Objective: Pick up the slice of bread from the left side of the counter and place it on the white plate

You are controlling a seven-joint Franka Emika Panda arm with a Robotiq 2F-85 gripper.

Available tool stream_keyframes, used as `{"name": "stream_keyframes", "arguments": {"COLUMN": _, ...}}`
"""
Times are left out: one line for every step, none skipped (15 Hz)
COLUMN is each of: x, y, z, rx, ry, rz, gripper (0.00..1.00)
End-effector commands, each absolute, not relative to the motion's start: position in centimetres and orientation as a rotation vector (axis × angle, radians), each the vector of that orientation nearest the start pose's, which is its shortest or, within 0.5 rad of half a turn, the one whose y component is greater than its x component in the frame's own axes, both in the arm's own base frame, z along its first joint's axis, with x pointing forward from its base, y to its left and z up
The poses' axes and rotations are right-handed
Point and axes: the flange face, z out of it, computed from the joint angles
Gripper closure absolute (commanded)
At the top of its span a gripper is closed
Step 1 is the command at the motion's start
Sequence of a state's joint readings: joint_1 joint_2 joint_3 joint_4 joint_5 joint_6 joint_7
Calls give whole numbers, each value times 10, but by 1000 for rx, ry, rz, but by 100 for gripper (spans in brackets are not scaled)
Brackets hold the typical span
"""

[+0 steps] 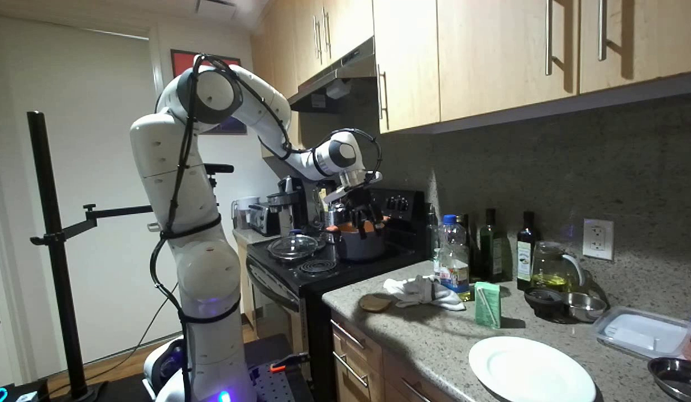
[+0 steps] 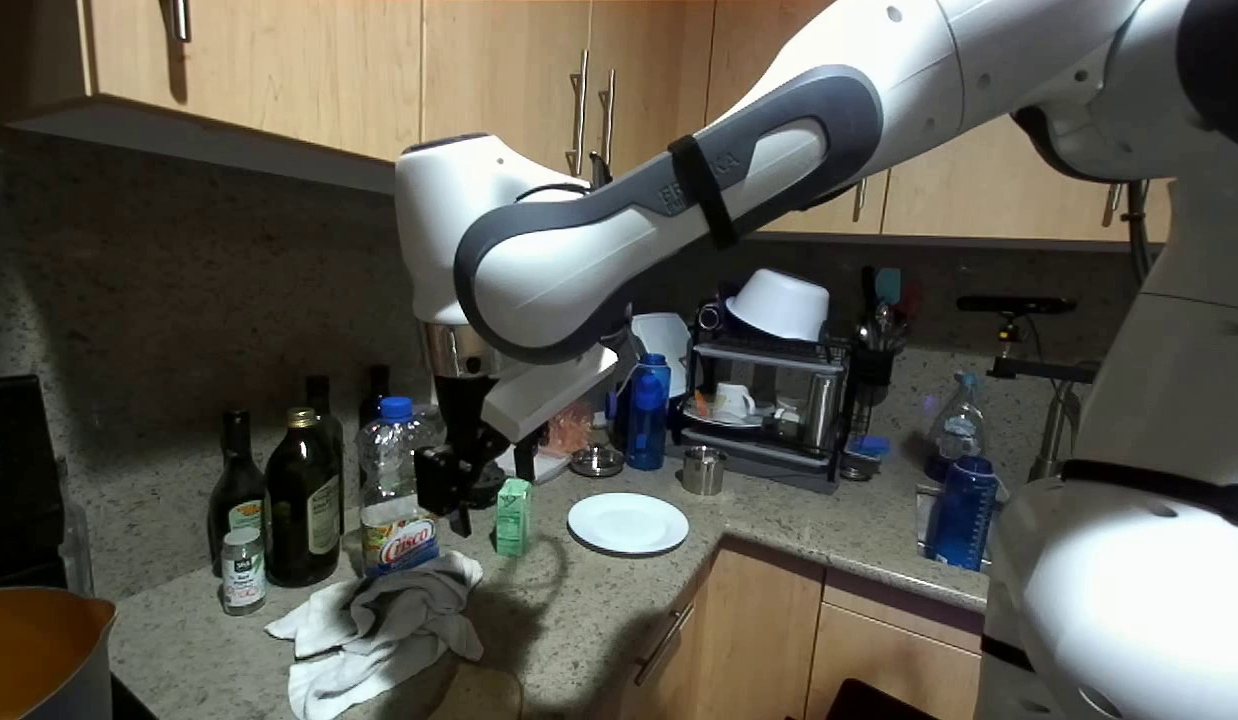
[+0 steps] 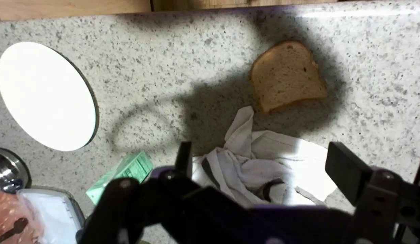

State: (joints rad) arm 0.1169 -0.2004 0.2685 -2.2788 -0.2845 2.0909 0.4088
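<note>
The slice of bread (image 3: 287,75) lies flat on the speckled counter (image 3: 169,51) near its front edge. It also shows in both exterior views (image 1: 374,303) (image 2: 479,695), cut off by the lower border in the latter. The white plate (image 3: 47,96) lies farther along the counter and appears in both exterior views (image 1: 529,368) (image 2: 629,523), with nothing on it. My gripper (image 3: 261,149) is open and empty, its fingers wide apart above the towel, the bread beyond the fingertips. In both exterior views the gripper (image 1: 368,223) (image 2: 491,495) hangs well above the counter.
A crumpled white towel (image 3: 264,169) lies right beside the bread. A green box (image 1: 487,304) stands between towel and plate. A Crisco oil bottle (image 2: 394,500) and dark bottles line the back wall. A pot (image 1: 359,243) stands on the stove. A clear container (image 1: 641,332) lies behind the plate.
</note>
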Motion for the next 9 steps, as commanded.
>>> {"name": "stream_keyframes", "arguments": {"x": 471, "y": 190, "z": 446, "rx": -3418, "ry": -386, "rz": -77, "gripper": 0}}
{"name": "stream_keyframes", "arguments": {"x": 471, "y": 201, "z": 441, "rx": -3406, "ry": -442, "rz": -30, "gripper": 0}}
{"name": "stream_keyframes", "arguments": {"x": 471, "y": 209, "z": 439, "rx": -3389, "ry": -498, "rz": -6, "gripper": 0}}
{"name": "stream_keyframes", "arguments": {"x": 470, "y": 220, "z": 434, "rx": -3375, "ry": -547, "rz": 9, "gripper": 0}}
{"name": "stream_keyframes", "arguments": {"x": 470, "y": 229, "z": 427, "rx": -3372, "ry": -579, "rz": 30, "gripper": 0}}
{"name": "stream_keyframes", "arguments": {"x": 469, "y": 238, "z": 422, "rx": -3367, "ry": -617, "rz": 39, "gripper": 0}}
{"name": "stream_keyframes", "arguments": {"x": 469, "y": 245, "z": 414, "rx": -3362, "ry": -635, "rz": 48, "gripper": 0}}
{"name": "stream_keyframes", "arguments": {"x": 468, "y": 251, "z": 407, "rx": -3361, "ry": -654, "rz": 64, "gripper": 0}}
{"name": "stream_keyframes", "arguments": {"x": 467, "y": 256, "z": 403, "rx": -3373, "ry": -677, "rz": 91, "gripper": 0}}
